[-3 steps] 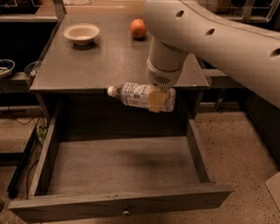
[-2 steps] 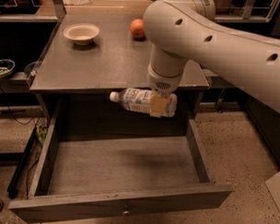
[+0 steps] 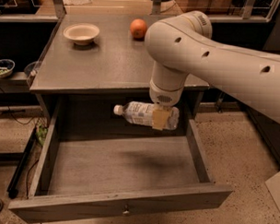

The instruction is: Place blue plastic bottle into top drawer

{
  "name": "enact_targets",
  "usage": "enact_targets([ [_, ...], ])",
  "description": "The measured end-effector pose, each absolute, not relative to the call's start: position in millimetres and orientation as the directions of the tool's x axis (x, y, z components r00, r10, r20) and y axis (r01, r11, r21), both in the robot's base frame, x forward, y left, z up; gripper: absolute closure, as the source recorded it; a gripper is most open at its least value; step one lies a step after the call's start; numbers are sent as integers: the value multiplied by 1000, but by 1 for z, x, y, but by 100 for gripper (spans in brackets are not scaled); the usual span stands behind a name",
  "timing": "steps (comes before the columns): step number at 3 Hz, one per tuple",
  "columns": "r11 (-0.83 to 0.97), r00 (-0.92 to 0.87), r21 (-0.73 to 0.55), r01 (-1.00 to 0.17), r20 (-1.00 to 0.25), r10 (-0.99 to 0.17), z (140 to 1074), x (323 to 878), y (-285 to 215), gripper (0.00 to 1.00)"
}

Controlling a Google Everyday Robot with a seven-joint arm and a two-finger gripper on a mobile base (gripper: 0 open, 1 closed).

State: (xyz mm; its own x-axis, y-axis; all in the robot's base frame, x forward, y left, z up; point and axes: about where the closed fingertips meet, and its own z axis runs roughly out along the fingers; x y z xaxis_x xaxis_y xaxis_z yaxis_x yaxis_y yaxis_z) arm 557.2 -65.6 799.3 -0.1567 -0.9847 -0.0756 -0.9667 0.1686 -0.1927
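The gripper (image 3: 161, 118) hangs from the thick white arm (image 3: 215, 56), just in front of the desk's (image 3: 109, 62) front edge and a little below it, in the air over the back part of the open top drawer (image 3: 81, 205). Its jaws are closed around the blue plastic bottle (image 3: 139, 113), gripping it near its base. The bottle lies level, its white cap sticking out from the jaws toward the picture's left. It touches neither the desk nor the drawer. Below the jaws lies the drawer's grey floor, with a faint shadow on it. The drawer's front panel, with its small round knob (image 3: 125, 208), is well forward of the jaws and lower. Up behind the jaws, on the desk top, an orange (image 3: 139, 28) sits near the far edge, and a pale bowl (image 3: 81, 33) stands farther off to the picture's left.
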Motion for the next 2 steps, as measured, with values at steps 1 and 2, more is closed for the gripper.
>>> enact_targets([
  [1,201,-184,-172,-964,-109,-977,788,548,-66,100],
  [2,250,-228,-121,-961,-170,-959,761,528,-58,100],
])
